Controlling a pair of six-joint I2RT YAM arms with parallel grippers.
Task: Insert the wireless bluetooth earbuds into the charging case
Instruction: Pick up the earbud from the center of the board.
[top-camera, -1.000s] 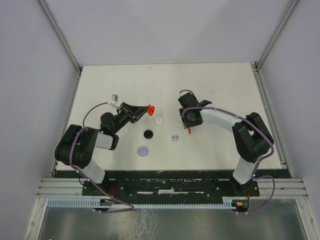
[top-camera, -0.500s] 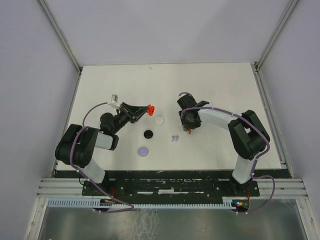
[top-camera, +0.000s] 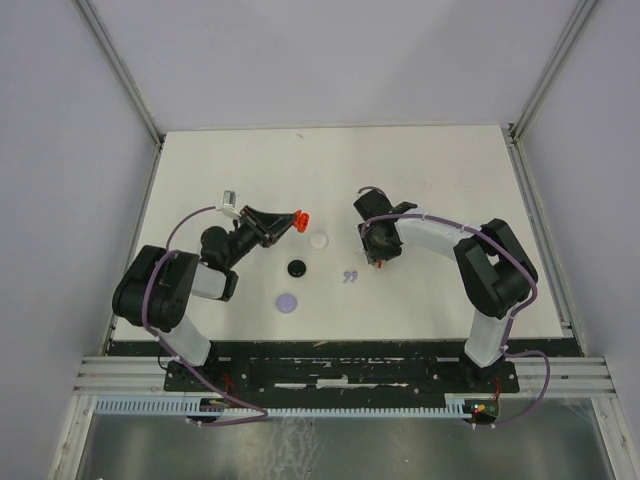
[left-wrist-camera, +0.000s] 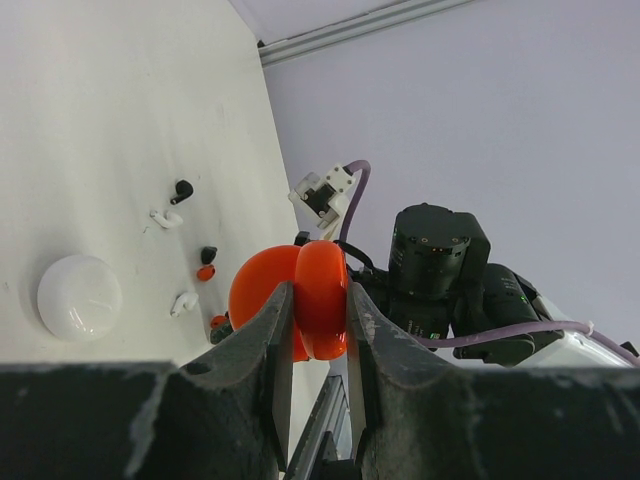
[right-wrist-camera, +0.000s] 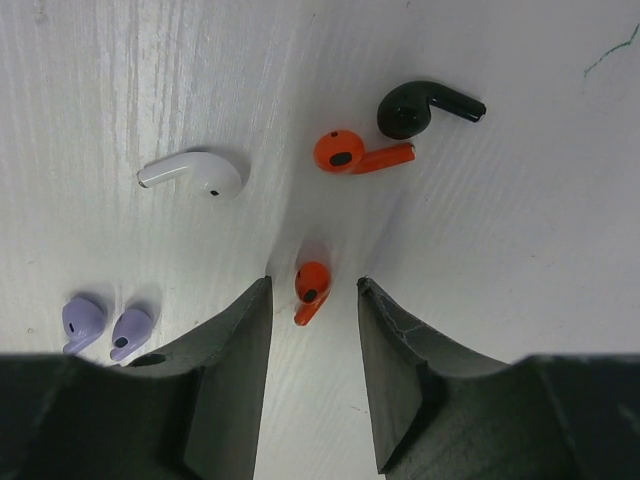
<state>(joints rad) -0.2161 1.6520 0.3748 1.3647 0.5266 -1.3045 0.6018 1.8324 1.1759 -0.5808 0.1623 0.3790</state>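
My left gripper (top-camera: 297, 219) is shut on a red charging case (left-wrist-camera: 300, 300) and holds it above the table; the case looks hinged open, with one half between the fingers. My right gripper (right-wrist-camera: 313, 290) is open and low over the table, its fingers on either side of a red earbud (right-wrist-camera: 311, 283) without touching it. Beyond it lie a second red earbud (right-wrist-camera: 355, 153), a black earbud (right-wrist-camera: 425, 106) and a white earbud (right-wrist-camera: 195, 172). Two lavender earbuds (right-wrist-camera: 105, 325) lie to the left and also show in the top view (top-camera: 349, 277).
A white round disc (top-camera: 319, 241), a black disc (top-camera: 297, 268) and a lavender disc (top-camera: 288, 301) lie between the two arms. The right arm's wrist (left-wrist-camera: 440, 270) shows behind the case in the left wrist view.
My right gripper has moved slightly down over the cluster of earbuds. The left arm holds the red case in the same place.
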